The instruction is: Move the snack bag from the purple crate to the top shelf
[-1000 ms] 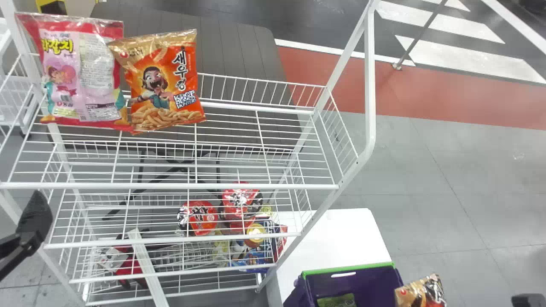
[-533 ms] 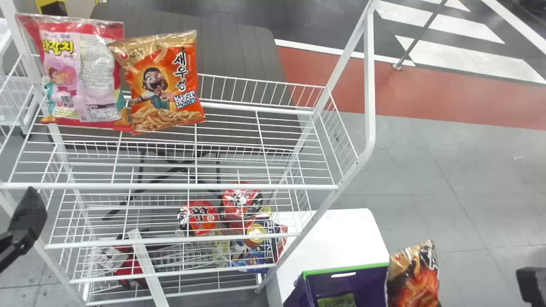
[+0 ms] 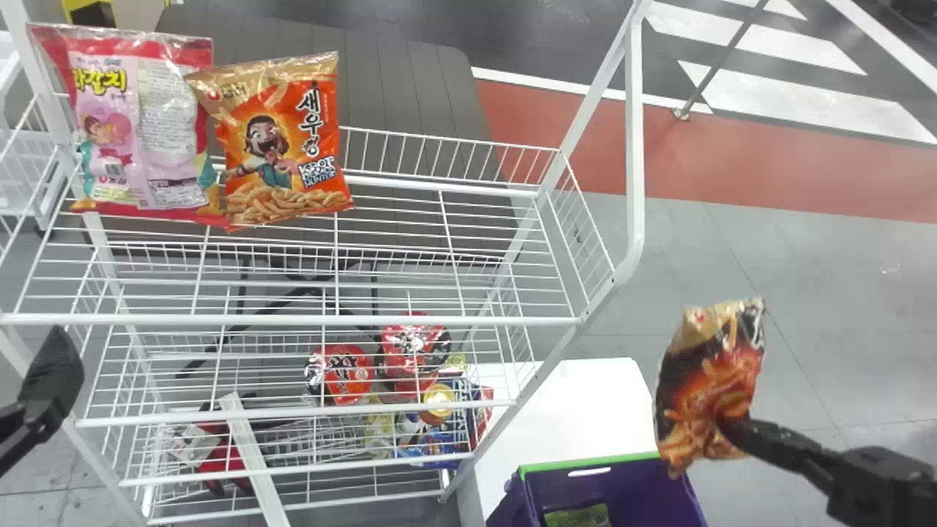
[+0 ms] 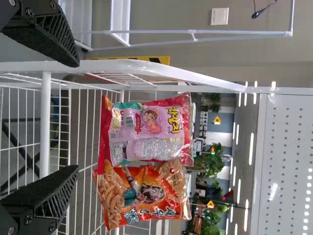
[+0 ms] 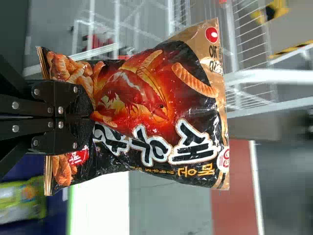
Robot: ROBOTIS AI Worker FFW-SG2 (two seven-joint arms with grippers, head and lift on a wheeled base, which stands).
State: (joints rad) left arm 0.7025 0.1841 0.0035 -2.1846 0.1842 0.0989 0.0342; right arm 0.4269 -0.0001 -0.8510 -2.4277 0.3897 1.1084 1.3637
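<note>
The right gripper (image 5: 90,117) is pinched tight on the bag (image 5: 161,98) low down, holding it roughly upright, out of the crate (image 3: 637,487), with the top shelf (image 3: 293,320) leftward, nearer the spread, empty left gripper (image 4: 77,115).

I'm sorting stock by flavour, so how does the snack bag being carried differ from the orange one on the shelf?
The carried bag is mostly black and red; the orange bag is mainly orange. The carried bag is up in the right gripper, while the orange bag stands on the top shelf. Both have gold tops.
</note>
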